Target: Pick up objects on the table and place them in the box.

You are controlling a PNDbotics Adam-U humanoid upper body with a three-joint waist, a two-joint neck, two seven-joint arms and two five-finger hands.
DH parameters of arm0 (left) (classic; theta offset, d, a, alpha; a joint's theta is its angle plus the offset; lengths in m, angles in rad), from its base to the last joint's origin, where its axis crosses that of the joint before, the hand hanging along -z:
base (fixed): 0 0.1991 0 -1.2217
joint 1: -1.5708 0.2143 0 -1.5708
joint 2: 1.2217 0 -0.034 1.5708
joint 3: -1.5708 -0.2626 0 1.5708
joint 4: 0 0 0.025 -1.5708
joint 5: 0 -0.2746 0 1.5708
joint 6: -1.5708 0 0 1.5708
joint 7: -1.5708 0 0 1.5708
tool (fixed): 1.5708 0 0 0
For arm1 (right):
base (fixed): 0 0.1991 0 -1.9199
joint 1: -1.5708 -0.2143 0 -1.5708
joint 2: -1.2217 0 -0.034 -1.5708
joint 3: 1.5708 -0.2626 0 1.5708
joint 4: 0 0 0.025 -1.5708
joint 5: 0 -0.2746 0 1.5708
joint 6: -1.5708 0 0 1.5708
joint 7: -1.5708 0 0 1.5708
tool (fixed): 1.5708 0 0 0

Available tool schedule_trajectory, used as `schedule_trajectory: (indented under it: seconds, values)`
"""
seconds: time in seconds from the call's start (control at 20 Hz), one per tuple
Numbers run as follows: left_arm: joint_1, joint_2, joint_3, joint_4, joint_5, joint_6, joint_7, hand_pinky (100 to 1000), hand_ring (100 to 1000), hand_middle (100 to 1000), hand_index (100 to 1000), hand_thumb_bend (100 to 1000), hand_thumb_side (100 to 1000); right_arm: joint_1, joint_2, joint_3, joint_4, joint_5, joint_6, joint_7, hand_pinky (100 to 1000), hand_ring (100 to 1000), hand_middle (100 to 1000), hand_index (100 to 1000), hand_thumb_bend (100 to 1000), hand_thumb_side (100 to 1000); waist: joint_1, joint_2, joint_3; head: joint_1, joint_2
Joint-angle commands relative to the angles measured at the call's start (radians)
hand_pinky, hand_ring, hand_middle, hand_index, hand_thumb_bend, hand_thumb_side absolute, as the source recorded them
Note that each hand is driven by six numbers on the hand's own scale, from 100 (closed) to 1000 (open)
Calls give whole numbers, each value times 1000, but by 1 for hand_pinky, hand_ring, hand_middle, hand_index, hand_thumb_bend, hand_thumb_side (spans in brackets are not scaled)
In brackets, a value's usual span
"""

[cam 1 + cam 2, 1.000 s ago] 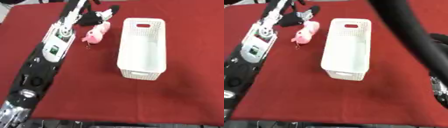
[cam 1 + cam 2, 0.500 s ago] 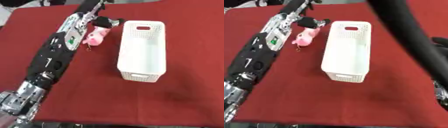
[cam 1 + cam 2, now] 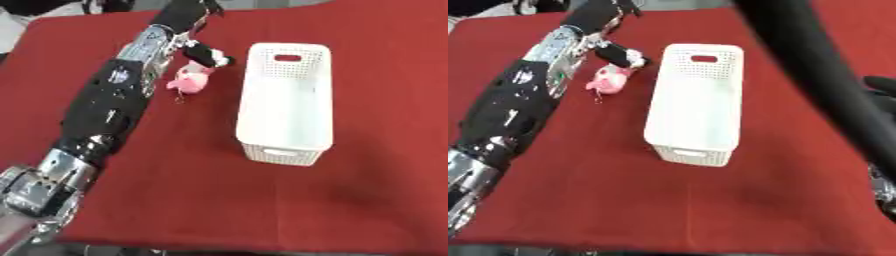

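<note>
A small pink soft toy (image 3: 190,83) lies on the red cloth, left of the white perforated box (image 3: 289,100), which is empty. Just above the toy a black and white thing (image 3: 208,54) sticks out from my left arm toward the box's far corner; I cannot tell if it is part of the hand or a separate object. My left arm (image 3: 109,105) stretches from the lower left to the far edge, where my left hand (image 3: 184,14) shows blurred. Something close to the lens crosses the right eye view as a dark band; a dark part (image 3: 883,89) shows at the right edge.
The red cloth (image 3: 175,200) covers the table, with bare cloth in front of and to the right of the box. Its front edge runs along the bottom of the view.
My left arm has swung right and looms larger. The black and white thing has moved down and right, toward the box. The pink toy sits slightly lower in view.
</note>
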Motion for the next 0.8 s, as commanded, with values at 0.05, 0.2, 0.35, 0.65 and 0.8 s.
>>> schedule_trajectory:
  seconds: [0.05,0.2,0.35,0.65,0.8]
  values:
    - [-32,5,14,36,-47,-14,10,524,683,763,814,543,567,-3,-8,1,-14,-5,0,3,661,797,850,804,161,733,-5,-22,-3,16,-21]
    - [-34,-2,19,63,-89,-24,23,533,685,763,814,557,572,-5,-8,1,-14,-6,-2,3,660,797,850,803,160,733,-5,-21,-4,15,-21]
    - [-31,-18,29,92,-110,-27,32,528,683,761,812,540,580,-7,-7,1,-14,-7,-3,3,660,797,850,802,159,733,-6,-19,-6,15,-20]
    - [-30,-43,37,125,-125,-32,43,525,681,760,810,525,584,-10,-7,3,-14,-8,-4,4,659,794,847,794,125,722,-6,-15,-9,16,-15]
    - [-33,-52,41,135,-129,-33,47,524,680,759,808,522,587,-12,-7,4,-14,-9,-5,4,658,793,845,790,125,722,-5,-13,-11,17,-10]
